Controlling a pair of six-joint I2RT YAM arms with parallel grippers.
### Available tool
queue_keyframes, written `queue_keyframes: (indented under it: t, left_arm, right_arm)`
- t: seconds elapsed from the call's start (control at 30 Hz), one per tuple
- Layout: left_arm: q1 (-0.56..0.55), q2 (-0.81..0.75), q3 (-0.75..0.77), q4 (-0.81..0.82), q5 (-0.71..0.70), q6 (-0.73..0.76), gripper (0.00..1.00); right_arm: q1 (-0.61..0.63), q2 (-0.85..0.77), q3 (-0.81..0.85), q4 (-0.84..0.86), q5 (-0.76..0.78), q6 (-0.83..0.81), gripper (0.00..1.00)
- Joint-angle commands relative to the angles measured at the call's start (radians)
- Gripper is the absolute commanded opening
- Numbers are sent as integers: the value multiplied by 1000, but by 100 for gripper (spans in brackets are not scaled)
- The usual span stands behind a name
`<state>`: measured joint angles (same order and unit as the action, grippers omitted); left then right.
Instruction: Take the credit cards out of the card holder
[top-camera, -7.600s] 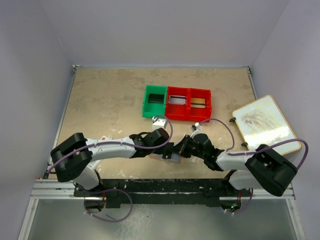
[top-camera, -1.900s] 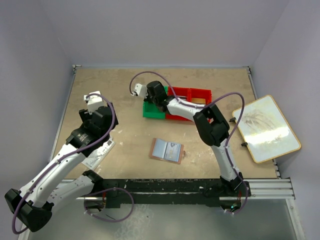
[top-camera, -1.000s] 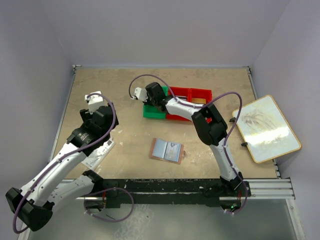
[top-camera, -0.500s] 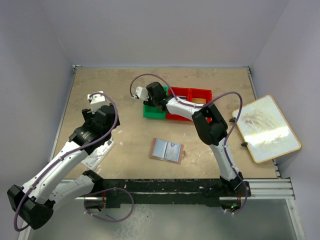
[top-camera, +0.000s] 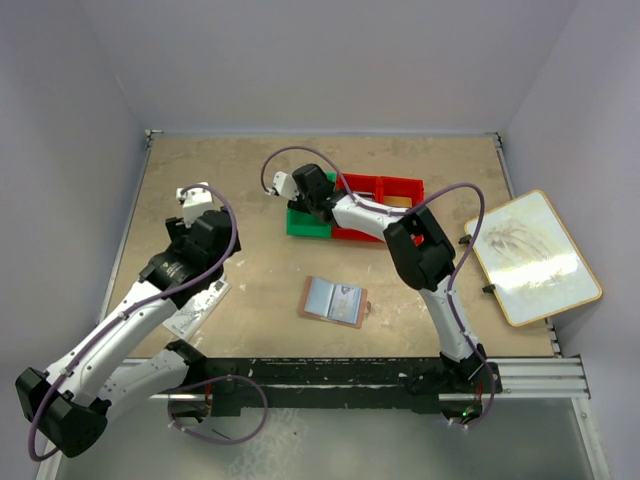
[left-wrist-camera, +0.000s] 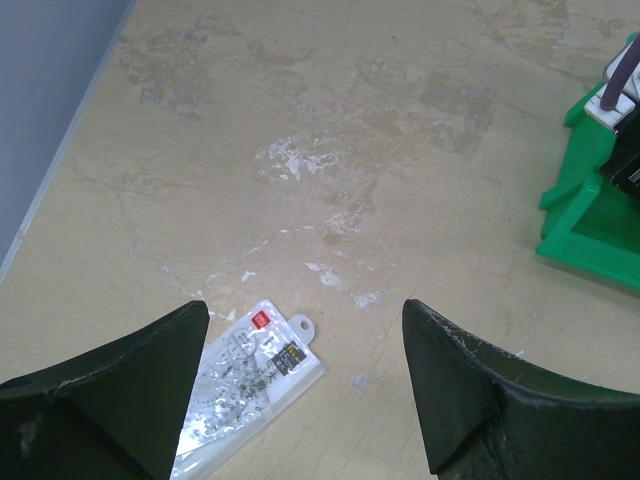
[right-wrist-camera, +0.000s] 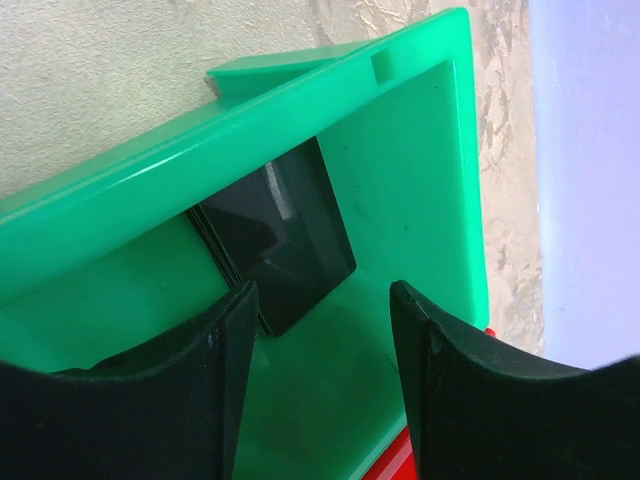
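Beige table (top-camera: 250, 180) bearing both arms: the left gripper (left-wrist-camera: 302, 335) is hovering, fingers apart, over a clear packet (left-wrist-camera: 245, 385); the right gripper (right-wrist-camera: 320, 300), likewise spread, is reaching into the green bin (right-wrist-camera: 420, 150) above a black card (right-wrist-camera: 285, 240). Both have withdrawn from the card holder (top-camera: 334, 301), now lying open, untouched, near the front edge; its pockets are too small to read.

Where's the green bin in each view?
Top external: green bin at centre-back, left of the red bins.
Left wrist: bin at the right edge, cut off.
Right wrist: bin fills most of the frame.
Shared landmark: tan tabletop, visible in all three.
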<state>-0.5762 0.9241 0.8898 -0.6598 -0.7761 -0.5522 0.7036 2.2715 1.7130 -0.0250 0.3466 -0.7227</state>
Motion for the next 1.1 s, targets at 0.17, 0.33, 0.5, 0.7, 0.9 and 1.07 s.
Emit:
queue_keyframes:
  t: [0.17,0.33,0.5,0.7,0.9,1.07]
  left_arm:
    - [7,16,3,32,11,30,76]
    - [7,16,3,31,8,29,75]
    - [7,9,3,31,0,26,75]
    - [7,4,0,33,-4,25,75]
    - [7,11,0,33,-5,25,75]
    - [7,20,-6,52,45,40,74]
  right_arm:
    - [-6,10,46,-17,35,46,62]
    - [-6,-28,30,0,-18,86,62]
    - [-6,-108,6,45,-64,144,62]
    - [-6,-286,-144,240,-5,239,64]
    - [-7,-474,-369,373,162,460,89]
    - [-10,-637,-566,273,82,766,90]
